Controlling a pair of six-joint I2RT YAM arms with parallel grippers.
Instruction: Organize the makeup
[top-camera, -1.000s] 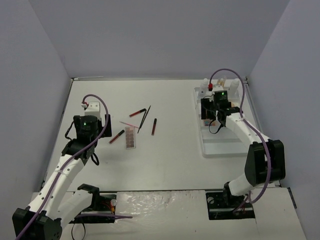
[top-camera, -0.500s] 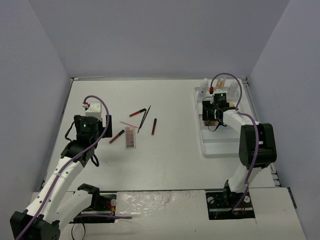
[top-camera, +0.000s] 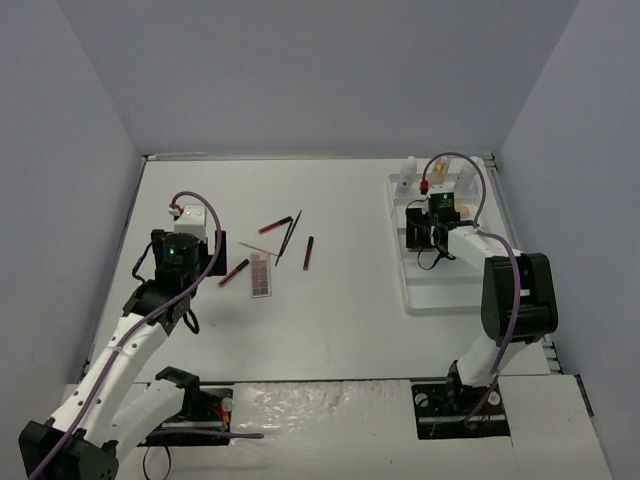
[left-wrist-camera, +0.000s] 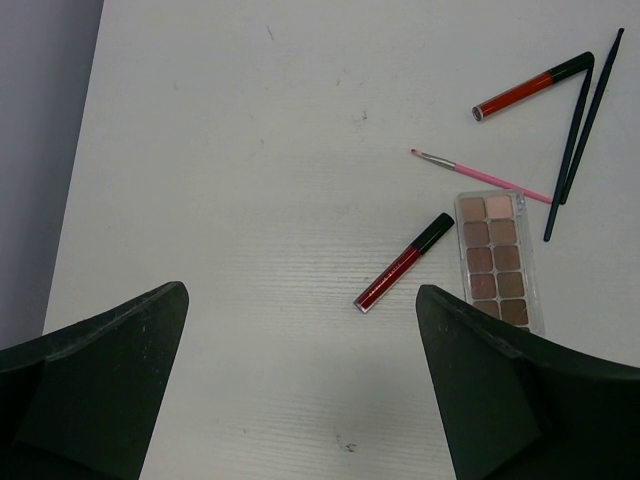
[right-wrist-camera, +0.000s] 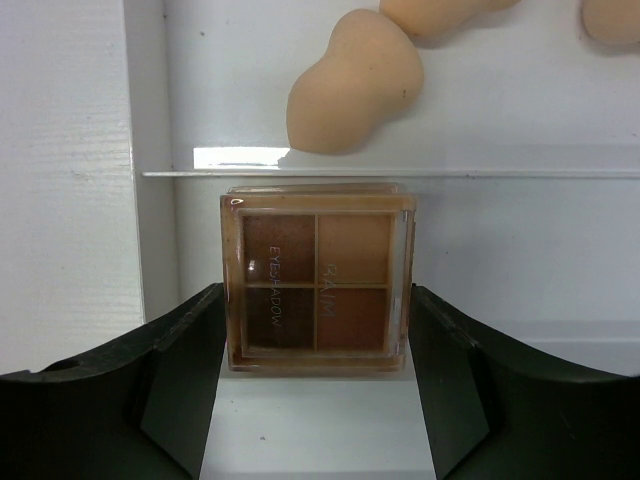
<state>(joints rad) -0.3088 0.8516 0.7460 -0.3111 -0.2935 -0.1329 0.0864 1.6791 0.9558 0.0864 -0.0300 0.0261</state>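
My right gripper (right-wrist-camera: 316, 292) is over the white tray (top-camera: 440, 285), its jaws on both sides of a square four-pan eyeshadow palette (right-wrist-camera: 318, 275) that sits low in a tray compartment. Beige sponges (right-wrist-camera: 355, 85) lie in the compartment beyond it. My left gripper (left-wrist-camera: 300, 295) is open and empty above the bare table. A red lip tube (left-wrist-camera: 405, 262) and a long eyeshadow palette (left-wrist-camera: 497, 260) lie just ahead of it to the right. Farther off are a pink brush (left-wrist-camera: 480, 175), two black brushes (left-wrist-camera: 570, 140) and another red tube (left-wrist-camera: 530, 87).
White bottles (top-camera: 408, 170) stand along the tray's far end. A dark tube (top-camera: 308, 252) lies right of the brushes. Grey walls close in the table on three sides. The table's left edge (left-wrist-camera: 85, 200) is near my left gripper.
The right arm's elbow folded up and its gripper moved lower and slightly nearer within the tray. The left gripper crept a little right toward the lip tube.
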